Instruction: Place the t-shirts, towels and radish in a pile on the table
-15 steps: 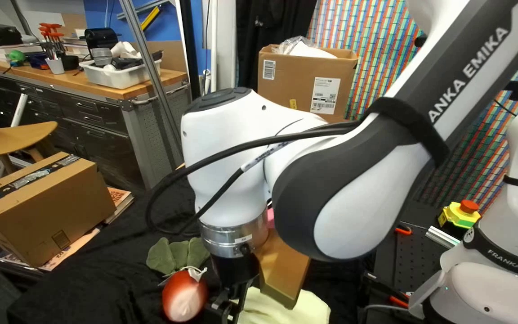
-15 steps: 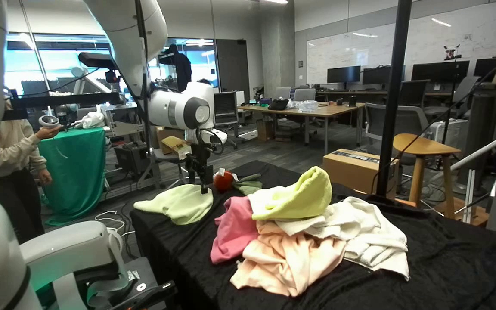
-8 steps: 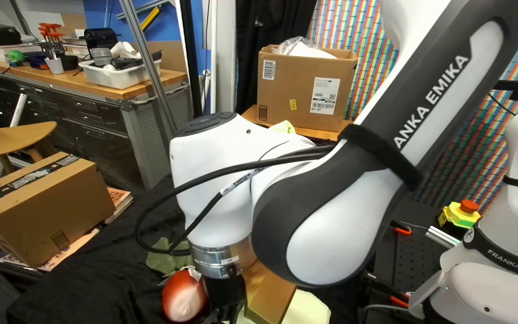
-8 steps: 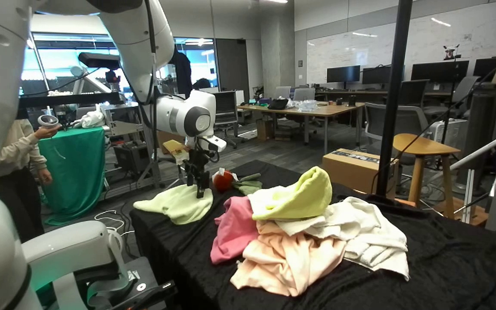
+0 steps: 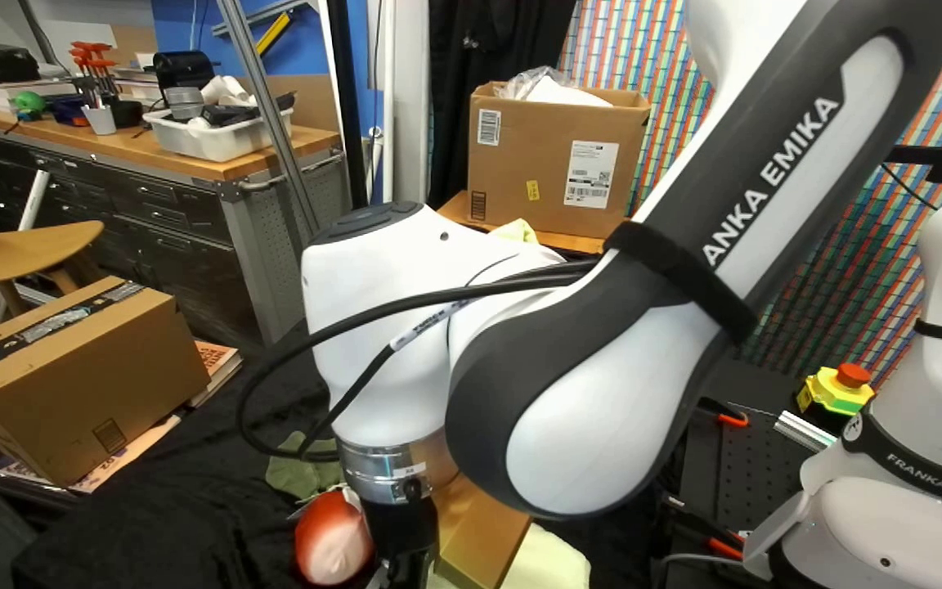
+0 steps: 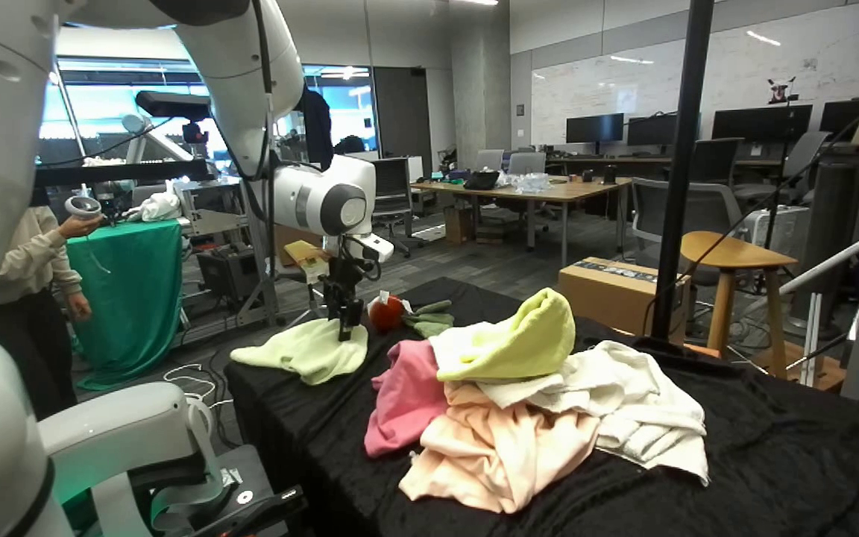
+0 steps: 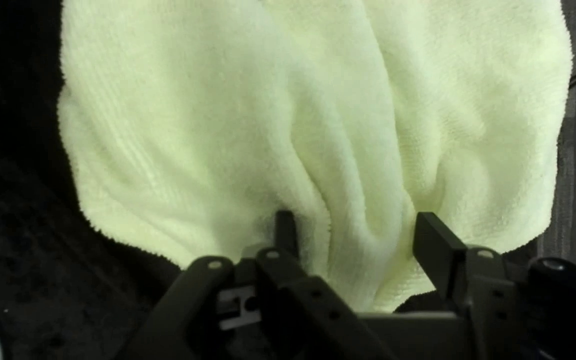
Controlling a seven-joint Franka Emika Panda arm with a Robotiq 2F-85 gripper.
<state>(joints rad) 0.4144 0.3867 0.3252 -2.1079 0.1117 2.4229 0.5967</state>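
A pale green towel (image 6: 299,354) lies on the black table, and folds of it fill the wrist view (image 7: 248,125). My gripper (image 7: 355,225) points down at it, its two fingers apart with bunched folds between them. In an exterior view the fingertips (image 6: 345,334) touch down near the towel's edge. The red and white radish (image 6: 386,313) with green leaves (image 6: 431,321) lies just beside the gripper; it also shows in an exterior view (image 5: 332,540). A pile holds a yellow-green towel (image 6: 523,343) on top, with white (image 6: 646,403), pink (image 6: 407,395) and peach (image 6: 504,455) cloths.
The table has a black cloth (image 6: 772,447) over it. A black pole (image 6: 675,186) rises behind the pile. A cardboard box (image 5: 87,376) stands beyond the table's edge. My arm's base (image 5: 872,507) and a red stop button (image 5: 853,375) are at the side.
My gripper has come down onto the pale green towel, with a slight shift sideways. The towel's edge by the fingers has drawn in a little. The radish and the pile have not moved.
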